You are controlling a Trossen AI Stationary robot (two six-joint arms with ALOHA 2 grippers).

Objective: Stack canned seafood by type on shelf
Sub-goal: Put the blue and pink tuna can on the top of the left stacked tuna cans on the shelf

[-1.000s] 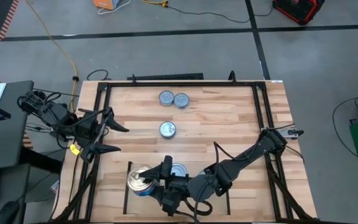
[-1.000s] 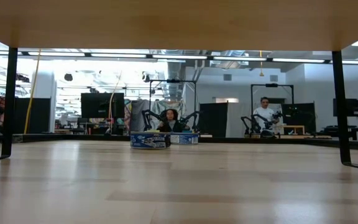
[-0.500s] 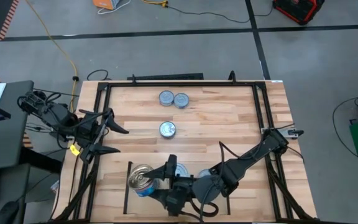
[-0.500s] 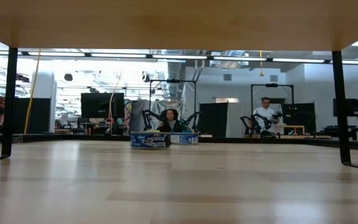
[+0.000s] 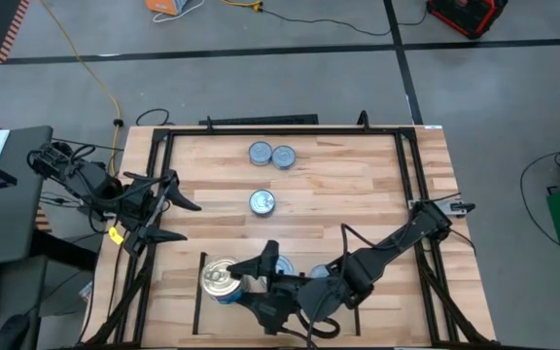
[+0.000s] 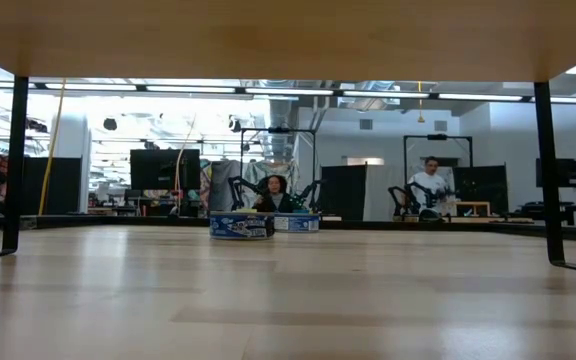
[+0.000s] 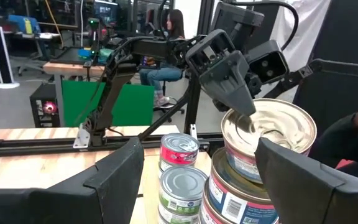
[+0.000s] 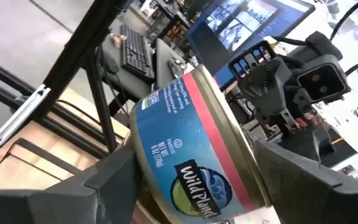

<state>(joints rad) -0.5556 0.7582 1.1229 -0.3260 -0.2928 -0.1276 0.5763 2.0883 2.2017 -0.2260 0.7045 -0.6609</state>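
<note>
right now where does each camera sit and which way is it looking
High view: above the table, looking straight down; both arms show, left gripper, right gripper.
Low view: at tabletop height, looking level across at tins; no arm visible.
Left wrist view: past its own fingers toward the right gripper at a tin stack.
Right wrist view: a blue-sided tin fills it.
Both wrist views share that top tin.

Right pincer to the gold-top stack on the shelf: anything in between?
Nothing visible. The right pincer is already at the gold-top stack on the shelf, fingers spread around its top tin. The left pincer waits open, off to the side.
</note>
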